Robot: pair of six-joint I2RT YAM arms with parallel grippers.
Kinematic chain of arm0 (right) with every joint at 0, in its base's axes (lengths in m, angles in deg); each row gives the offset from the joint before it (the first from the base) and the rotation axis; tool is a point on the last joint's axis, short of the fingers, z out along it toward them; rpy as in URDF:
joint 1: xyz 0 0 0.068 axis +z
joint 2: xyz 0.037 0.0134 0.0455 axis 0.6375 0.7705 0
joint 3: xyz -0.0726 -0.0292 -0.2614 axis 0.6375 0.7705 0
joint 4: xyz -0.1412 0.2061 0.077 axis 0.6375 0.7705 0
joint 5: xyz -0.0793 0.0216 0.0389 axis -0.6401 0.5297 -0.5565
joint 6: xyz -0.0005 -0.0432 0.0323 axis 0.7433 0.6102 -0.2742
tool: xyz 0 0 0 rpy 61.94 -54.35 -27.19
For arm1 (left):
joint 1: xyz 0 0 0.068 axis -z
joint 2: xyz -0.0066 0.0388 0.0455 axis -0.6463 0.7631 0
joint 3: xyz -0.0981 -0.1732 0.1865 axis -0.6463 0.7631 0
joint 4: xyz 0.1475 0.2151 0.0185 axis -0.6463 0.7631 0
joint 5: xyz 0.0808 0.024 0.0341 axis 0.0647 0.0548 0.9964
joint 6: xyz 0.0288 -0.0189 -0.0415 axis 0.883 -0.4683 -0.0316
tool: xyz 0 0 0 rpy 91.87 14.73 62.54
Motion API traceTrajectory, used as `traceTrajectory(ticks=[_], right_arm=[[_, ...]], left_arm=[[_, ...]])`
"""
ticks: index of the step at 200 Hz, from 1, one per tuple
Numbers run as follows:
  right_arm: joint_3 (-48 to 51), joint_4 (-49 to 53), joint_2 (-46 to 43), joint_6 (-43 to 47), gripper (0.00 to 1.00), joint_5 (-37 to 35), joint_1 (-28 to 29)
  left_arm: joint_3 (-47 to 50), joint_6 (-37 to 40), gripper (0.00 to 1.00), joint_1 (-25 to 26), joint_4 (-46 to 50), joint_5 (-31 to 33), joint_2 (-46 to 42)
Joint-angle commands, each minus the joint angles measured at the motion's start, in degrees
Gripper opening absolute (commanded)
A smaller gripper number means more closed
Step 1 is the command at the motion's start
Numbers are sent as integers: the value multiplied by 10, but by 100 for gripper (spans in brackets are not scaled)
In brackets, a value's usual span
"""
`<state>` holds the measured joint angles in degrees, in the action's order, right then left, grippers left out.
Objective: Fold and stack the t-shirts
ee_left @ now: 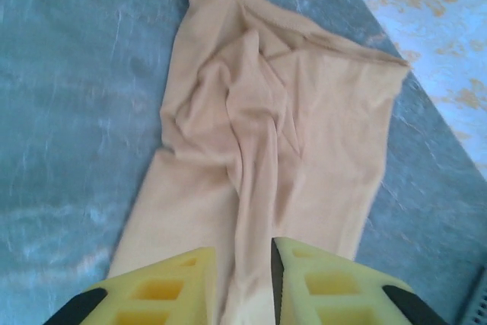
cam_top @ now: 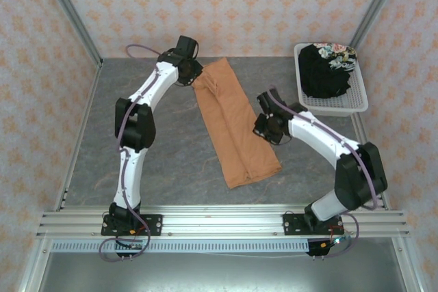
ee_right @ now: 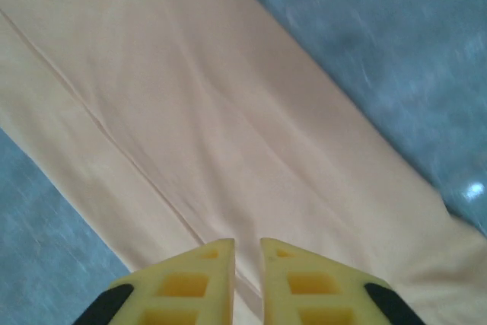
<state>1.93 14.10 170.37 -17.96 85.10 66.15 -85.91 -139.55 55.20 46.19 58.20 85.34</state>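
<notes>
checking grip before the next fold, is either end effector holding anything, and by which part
The left end effector hovers over a raised ridge of the orange t-shirt, holding nothing. The right end effector sits nearly shut over flat cloth; it holds nothing.

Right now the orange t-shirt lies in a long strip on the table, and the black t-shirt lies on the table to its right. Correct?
No. The black t-shirt is not on the table: it sits in the white mesh basket at the far right, per the top external view. The orange t-shirt does lie in a long strip on the table.
</notes>
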Motion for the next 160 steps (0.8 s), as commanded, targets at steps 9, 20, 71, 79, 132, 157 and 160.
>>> traceTrajectory(ticks=[9, 20, 71, 79, 132, 157, 160], right_arm=[[-82, -78, 116, 117, 7, 14, -24], [-122, -91, 162, 137, 5, 31, -26], [-232, -88, 311, 124, 2, 34, -33], [-231, -89, 323, 113, 2, 35, -34], [-165, -132, 335, -1, 2, 83, -28], [-131, -166, 325, -56, 2, 95, -22], [-127, -172, 324, -63, 2, 96, -22]], left_arm=[[41, -123, 20, 20, -46, -11, 29], [34, -148, 19, 18, -54, -11, 48], [-120, -147, 17, 10, -13, 17, 169], [-147, -147, 16, 9, 2, 8, 194], [-205, -153, 13, 8, -25, -39, 278], [-275, -149, 13, 8, -39, -68, 334], [-283, -149, 13, 8, -44, -72, 340]])
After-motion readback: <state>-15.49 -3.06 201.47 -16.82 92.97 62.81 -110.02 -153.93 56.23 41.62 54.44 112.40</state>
